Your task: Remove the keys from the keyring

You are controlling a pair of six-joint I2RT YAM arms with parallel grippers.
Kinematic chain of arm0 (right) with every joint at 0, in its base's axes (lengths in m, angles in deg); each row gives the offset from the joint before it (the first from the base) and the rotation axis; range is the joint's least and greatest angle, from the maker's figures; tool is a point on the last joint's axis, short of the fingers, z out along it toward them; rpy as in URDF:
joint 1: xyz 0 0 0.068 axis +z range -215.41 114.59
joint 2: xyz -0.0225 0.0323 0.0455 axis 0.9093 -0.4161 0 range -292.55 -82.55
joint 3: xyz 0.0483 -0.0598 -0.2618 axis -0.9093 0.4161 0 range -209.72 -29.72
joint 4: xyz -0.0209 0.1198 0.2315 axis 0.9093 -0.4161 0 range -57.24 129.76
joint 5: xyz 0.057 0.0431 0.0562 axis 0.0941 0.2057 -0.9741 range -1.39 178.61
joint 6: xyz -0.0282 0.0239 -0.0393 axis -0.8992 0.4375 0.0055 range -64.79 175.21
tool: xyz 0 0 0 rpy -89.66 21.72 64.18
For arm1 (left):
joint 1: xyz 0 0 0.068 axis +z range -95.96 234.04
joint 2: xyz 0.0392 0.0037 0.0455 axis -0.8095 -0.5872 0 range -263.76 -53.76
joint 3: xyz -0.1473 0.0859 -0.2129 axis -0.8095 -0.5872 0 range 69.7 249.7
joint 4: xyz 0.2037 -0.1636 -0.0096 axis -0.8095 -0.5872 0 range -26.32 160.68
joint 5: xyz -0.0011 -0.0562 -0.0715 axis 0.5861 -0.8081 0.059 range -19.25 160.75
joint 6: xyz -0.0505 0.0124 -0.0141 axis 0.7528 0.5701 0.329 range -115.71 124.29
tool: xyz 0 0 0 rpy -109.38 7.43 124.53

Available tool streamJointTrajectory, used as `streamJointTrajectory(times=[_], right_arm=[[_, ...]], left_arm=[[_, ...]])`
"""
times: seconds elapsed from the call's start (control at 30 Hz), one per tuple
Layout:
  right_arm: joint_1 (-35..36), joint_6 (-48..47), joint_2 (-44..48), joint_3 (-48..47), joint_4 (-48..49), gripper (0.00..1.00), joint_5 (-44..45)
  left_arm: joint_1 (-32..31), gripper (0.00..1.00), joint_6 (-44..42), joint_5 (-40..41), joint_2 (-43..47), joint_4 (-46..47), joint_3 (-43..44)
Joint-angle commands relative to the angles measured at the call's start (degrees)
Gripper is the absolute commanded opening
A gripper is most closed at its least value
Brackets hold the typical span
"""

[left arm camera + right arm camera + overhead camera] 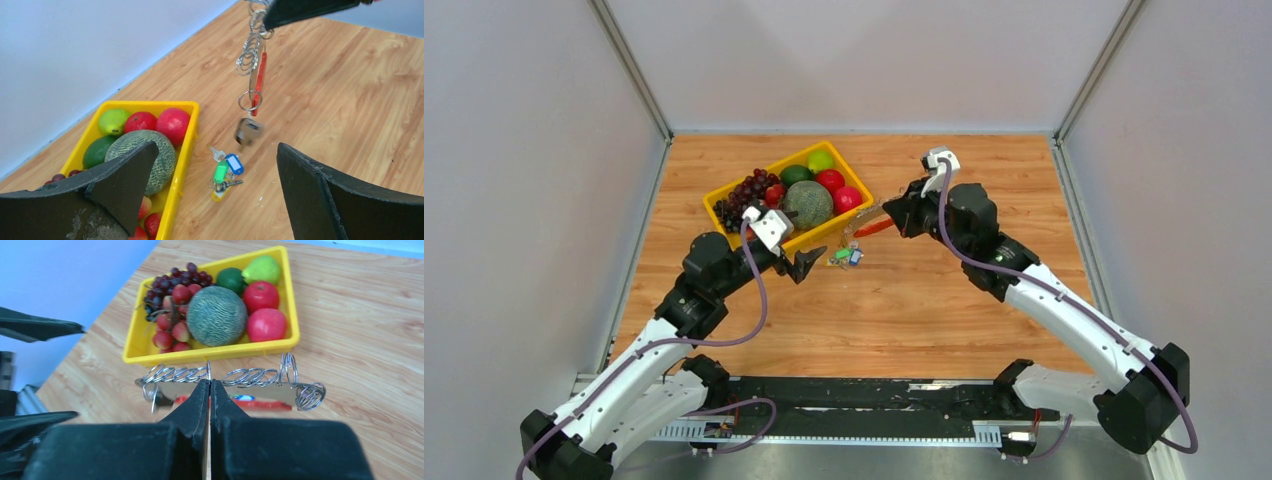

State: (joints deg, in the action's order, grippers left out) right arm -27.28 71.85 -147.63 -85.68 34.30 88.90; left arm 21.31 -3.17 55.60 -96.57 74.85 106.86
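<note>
My right gripper (890, 215) is shut on the keyring and holds it above the table. In the right wrist view the closed fingertips (210, 383) pinch a row of silver rings (252, 376) along a shiny strip, with the red oval tag (262, 404) behind. In the left wrist view the red tag (258, 82) hangs down from that gripper. A blurred silver-grey key piece (248, 131) dangles from its lowest ring. My left gripper (805, 265) is open and empty, high over the table just left of the keyring; it also shows in its own view (215, 150).
A small bunch of keys with blue, green and yellow tags (846, 257) lies on the wood between the grippers (225, 172). A yellow tray (724, 196) of plastic fruit stands behind the left gripper. Grey walls enclose three sides.
</note>
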Motion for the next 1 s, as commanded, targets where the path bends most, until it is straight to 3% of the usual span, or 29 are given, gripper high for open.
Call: streamJointTrajectory(times=[0.0,0.13,0.47,0.97], right_arm=[[0.2,2.8,2.4,-4.9,3.3,0.00,-7.7],[0.2,4.4,3.2,-6.1,3.4,0.00,-11.0],[0.2,6.7,4.3,-7.6,3.8,0.00,-14.8],[1.4,9.5,3.5,-8.7,9.3,0.00,-15.2]], left_arm=[[0.3,1.00,-4.1,-6.8,0.7,5.6,-2.5],[0.3,0.98,-9.3,-13.9,1.2,5.8,-3.9],[0.3,0.98,-6.3,-21.8,0.4,9.5,-4.6],[0.3,0.97,-4.3,-26.1,0.4,12.4,-5.2]])
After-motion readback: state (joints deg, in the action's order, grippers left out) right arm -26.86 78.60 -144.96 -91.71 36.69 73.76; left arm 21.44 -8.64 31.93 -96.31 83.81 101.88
